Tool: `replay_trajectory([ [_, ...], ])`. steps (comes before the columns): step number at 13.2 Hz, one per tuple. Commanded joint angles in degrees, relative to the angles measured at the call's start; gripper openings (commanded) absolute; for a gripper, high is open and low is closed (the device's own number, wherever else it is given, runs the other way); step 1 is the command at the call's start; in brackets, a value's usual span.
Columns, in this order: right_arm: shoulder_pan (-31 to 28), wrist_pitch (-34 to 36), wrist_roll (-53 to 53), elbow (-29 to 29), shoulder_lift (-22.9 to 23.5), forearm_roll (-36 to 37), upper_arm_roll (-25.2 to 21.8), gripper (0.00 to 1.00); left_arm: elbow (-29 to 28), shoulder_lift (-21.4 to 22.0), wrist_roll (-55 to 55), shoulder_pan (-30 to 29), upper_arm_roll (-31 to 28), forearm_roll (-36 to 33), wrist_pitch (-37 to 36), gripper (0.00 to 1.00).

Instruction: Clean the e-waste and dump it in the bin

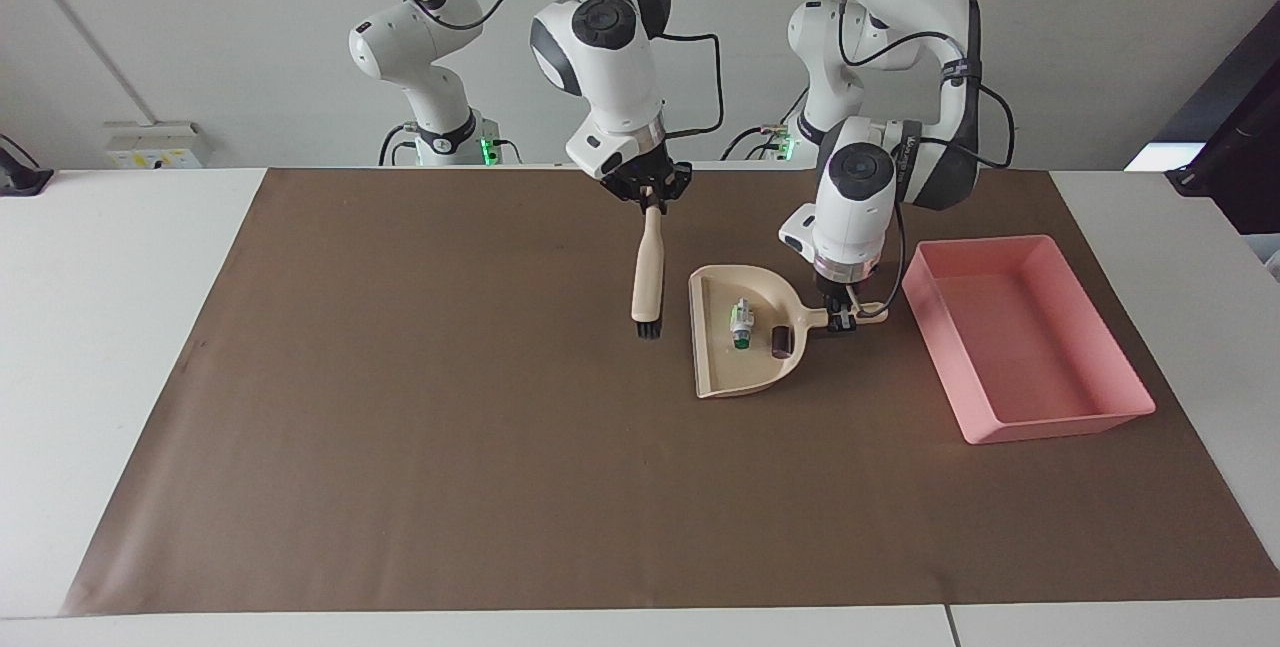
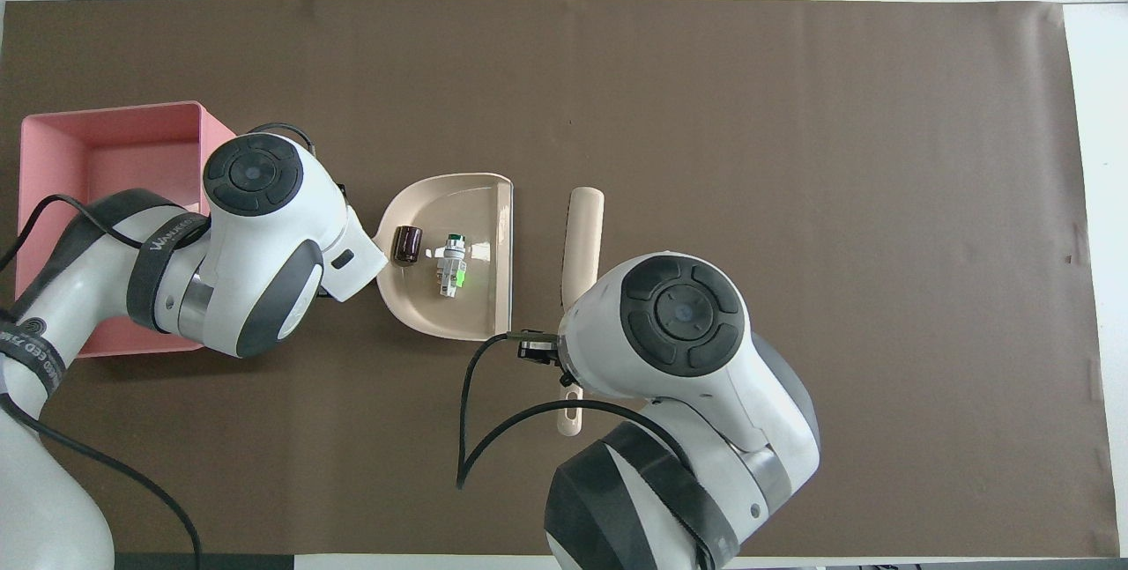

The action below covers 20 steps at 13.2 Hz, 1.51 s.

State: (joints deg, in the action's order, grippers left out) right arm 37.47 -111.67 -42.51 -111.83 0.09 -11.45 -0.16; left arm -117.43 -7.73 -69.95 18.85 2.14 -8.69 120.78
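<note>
The e-waste lies in the beige dustpan (image 1: 725, 372): a white piece with a green end (image 1: 740, 321) and a small black block (image 1: 779, 340). Both show in the overhead view too, the white piece (image 2: 451, 263) and the black block (image 2: 405, 244) in the dustpan (image 2: 458, 204). My left gripper (image 1: 838, 315) is shut on the dustpan's handle, beside the pink bin (image 1: 1060, 419). My right gripper (image 1: 652, 199) is shut on the handle of the beige brush (image 1: 648, 272). The brush hangs bristles down beside the dustpan, toward the right arm's end.
The bin (image 2: 106, 122) has nothing in it that I can see and stands at the left arm's end of the brown mat (image 1: 420, 427). In the overhead view the arms' wrists hide both grippers, and the brush (image 2: 583, 226) shows beside the dustpan's mouth.
</note>
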Motion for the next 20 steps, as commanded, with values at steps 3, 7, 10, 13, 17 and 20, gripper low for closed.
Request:
replay_trajectory([
  [3,-18.3,13.6,15.0,-1.4,-7.5,3.7,0.7,0.00,-0.2,7.0,-11.8,-7.9,-0.1,7.6,-2.3,0.00],
  [7,-33.9,15.0,34.6,-4.4,-7.7,4.8,0.7,0.00,7.4,6.8,-23.9,-17.9,-0.3,12.5,-10.3,0.00],
  [10,-41.8,9.2,44.2,-7.4,-5.5,8.0,0.7,0.00,13.0,4.8,-31.4,-25.7,-0.4,15.5,-14.5,0.00],
  [13,-46.9,-5.5,52.1,-17.9,-5.6,8.0,0.7,0.00,19.2,2.2,-40.2,-32.2,-0.6,15.6,-18.5,0.00],
  [17,-48.7,-10.6,56.6,-20.7,-3.7,8.0,0.8,0.00,20.9,1.4,-49.2,-39.0,-0.6,15.3,-18.0,0.00],
  [20,-46.3,-10.4,56.2,-21.3,-3.7,15.2,0.8,0.00,22.4,-0.1,-52.6,-40.3,-1.2,9.3,-16.4,0.00],
])
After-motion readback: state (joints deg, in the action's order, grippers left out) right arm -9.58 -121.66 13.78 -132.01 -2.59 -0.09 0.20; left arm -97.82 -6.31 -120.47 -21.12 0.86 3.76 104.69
